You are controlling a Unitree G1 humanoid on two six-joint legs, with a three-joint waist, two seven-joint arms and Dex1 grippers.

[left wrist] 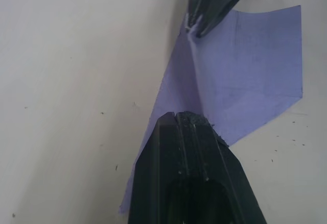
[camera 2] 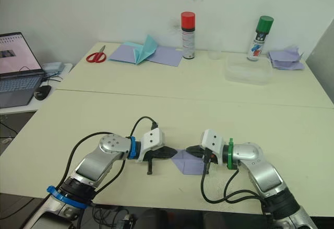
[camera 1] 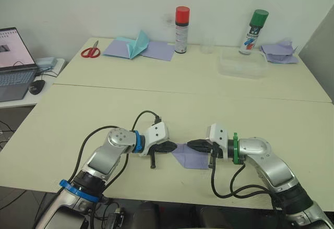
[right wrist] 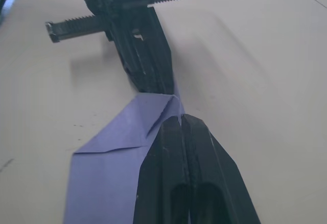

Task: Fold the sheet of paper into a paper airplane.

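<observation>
**Both grippers pinched on the lavender sheet at the near edge**

A wide cream worktop (camera 1: 172,104) is seen, made of two tables joined along a seam. Along its far edge a clear plastic tray (camera 1: 241,63) lies towards the right, a stack of flat lavender and teal papers (camera 1: 138,47) towards the left, and a crumpled lavender pile (camera 1: 280,51) at the far right corner. Two spray cans stand at that far edge — a red-capped can (camera 1: 181,29) and a green-capped can (camera 1: 254,31) — and red-handled scissors (camera 1: 91,51) lie near the far left corner. A laptop (camera 1: 14,63) is set on a side table beyond the left edge.

The sheet of paper (camera 1: 191,156) lies close to the near edge, about midway along it, between the two arms. It is already partly folded: a raised ridge is seen running through it, with flaps sloping off to each side.

The left gripper (left wrist: 188,116) is pressed together on one end of that ridge; the right gripper (right wrist: 182,118) is closed on the opposite end, so the paper is pinched from both sides with the fingertips nearly meeting.

The step in hand appears to be a mid-sequence fold — a crease held and sharpened along the ridge. For the next move, one pinch would probably have to be kept as an anchor while the other is released and a flap is carried over, with the thin paper kept from tearing or sliding.
</observation>
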